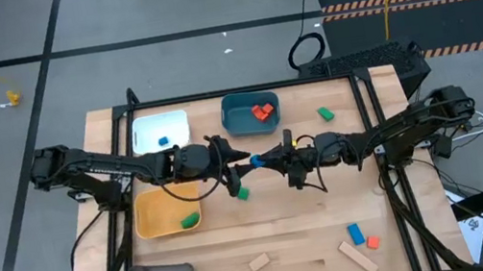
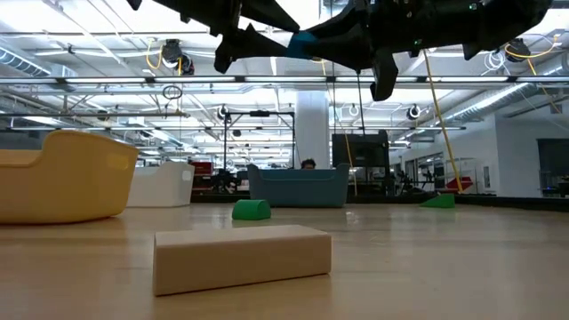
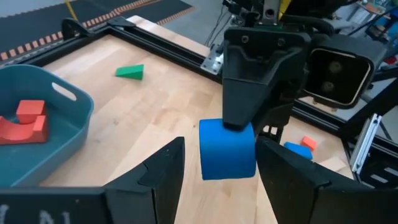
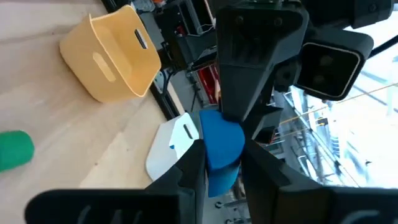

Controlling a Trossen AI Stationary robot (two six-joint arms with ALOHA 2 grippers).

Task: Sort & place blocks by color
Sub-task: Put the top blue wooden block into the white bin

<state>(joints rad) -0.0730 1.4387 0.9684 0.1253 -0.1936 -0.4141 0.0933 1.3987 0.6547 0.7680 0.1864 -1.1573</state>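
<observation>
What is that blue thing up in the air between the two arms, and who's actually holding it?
A blue block, raised above the table. The right gripper pinches its far end; the left gripper is open, fingers either side of its near end, not gripping.

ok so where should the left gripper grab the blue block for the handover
Probably on the free end of the blue block, across its two flat side faces. The right gripper pinches the other end, and the left gripper is open astride the exposed part, so it can come straight on from its own side and close.
</observation>
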